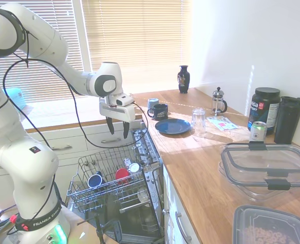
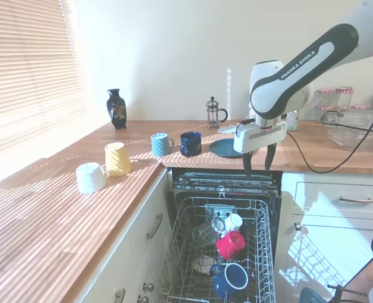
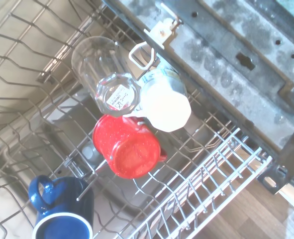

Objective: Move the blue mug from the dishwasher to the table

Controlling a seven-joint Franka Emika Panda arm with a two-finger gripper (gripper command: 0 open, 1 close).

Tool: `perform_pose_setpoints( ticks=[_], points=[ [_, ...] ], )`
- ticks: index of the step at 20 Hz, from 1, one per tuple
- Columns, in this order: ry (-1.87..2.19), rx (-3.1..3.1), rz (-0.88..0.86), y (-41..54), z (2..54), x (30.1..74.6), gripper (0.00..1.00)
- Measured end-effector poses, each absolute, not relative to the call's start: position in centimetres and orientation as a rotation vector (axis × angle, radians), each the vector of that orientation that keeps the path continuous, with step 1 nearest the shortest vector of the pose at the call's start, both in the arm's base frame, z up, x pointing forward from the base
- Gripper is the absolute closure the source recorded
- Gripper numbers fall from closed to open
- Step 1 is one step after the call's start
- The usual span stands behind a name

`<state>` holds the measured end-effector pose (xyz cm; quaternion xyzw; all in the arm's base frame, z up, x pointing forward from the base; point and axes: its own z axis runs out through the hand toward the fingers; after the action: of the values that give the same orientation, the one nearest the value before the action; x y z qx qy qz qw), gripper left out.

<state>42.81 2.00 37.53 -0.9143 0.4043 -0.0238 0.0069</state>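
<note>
The gripper (image 1: 118,127) hangs above the pulled-out rack (image 1: 109,175) of the dishwasher (image 1: 139,203), its 2 fingers pointing down and set fully apart with nothing between them, so this looks like the approach step: the mug is not yet grasped. The blue mug (image 1: 95,180) sits in the rack well below the gripper and off toward the rack's outer end, lying tilted so that its lighter blue inside shows, its handle visible in the wrist view. Just beside it, nearer the spot under the gripper, is a red cup (image 1: 122,175), and beyond that a white cup (image 2: 233,221) and a clear glass (image 3: 107,79) touching one another. The next move, as I judge it, calls for shifting outward past the red cup, coming down over the blue mug and closing on its wall or rim without snagging the rack wires. The table (image 1: 205,168) lies level with the gripper to one side and carries a blue plate (image 1: 173,126), an upturned glass (image 1: 198,121), 4 mugs, a vase (image 1: 184,79), a French press (image 1: 219,100) and 2 clear lidded tubs (image 1: 266,170); one tub seems to hold pale grains, the other looks empty.
</note>
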Motion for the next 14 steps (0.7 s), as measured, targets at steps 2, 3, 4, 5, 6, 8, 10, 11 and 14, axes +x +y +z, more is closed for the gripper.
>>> perform_pose_setpoints(
  ticks=[2, 3, 4, 5, 6, 8, 10, 11, 14],
  points=[
    [1.265, -2.862, -0.068, 2.0, 37.4, 42.8, 0.00],
    [1.260, -2.863, -0.074, 2.1, 37.4, 42.8, 0.00],
    [1.246, -2.866, -0.089, 2.5, 37.1, 42.9, 0.00],
    [1.228, -2.870, -0.110, 3.0, 36.7, 42.8, 0.00],
    [1.204, -2.878, -0.126, 3.7, 35.9, 42.6, 0.00],
    [1.158, -2.898, -0.170, 5.3, 34.2, 42.1, 0.00],
    [1.098, -2.927, -0.210, 7.0, 32.5, 41.5, 0.00],
    [1.062, -2.942, -0.225, 7.8, 31.5, 41.1, 0.00],
    [0.908, -3.011, -0.261, 10.5, 28.9, 40.2, 0.00]
  ],
)
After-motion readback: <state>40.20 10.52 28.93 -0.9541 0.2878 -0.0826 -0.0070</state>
